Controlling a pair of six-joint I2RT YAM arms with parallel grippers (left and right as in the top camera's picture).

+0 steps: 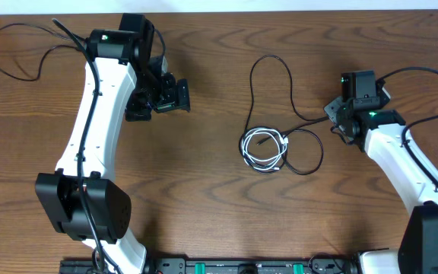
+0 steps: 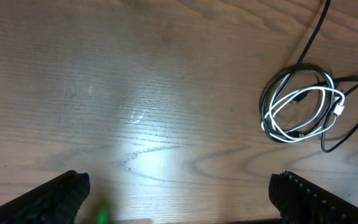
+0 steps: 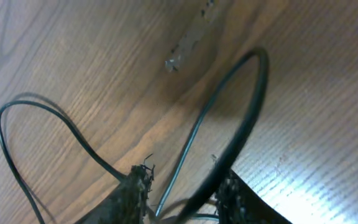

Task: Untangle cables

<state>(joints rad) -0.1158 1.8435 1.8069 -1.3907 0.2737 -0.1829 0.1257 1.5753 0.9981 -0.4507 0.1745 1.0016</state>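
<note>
left gripper (image 1: 170,96) hangs over the brown wooden table (image 1: 204,205) just left of its middle, and its jaws are spread wide; in the left wrist view the two dark fingers sit at the bottom corners with nothing but bare wood between them. over to the middle of the table: the thin white cable (image 1: 245,149) lies wound in a small flat coil. a thin black cable (image 1: 251,84) is caught up with that coil, throws one tall loop toward the far edge and another loop on the coil's right, then runs off to the right gripper (image 1: 339,122). right wrist view now: the black cable passes straight between the fingers (image 3: 132,190), arching up off the wood close to the lens. the jaws are partly drawn in around it, but i cannot tell whether they actually pinch it.
</note>
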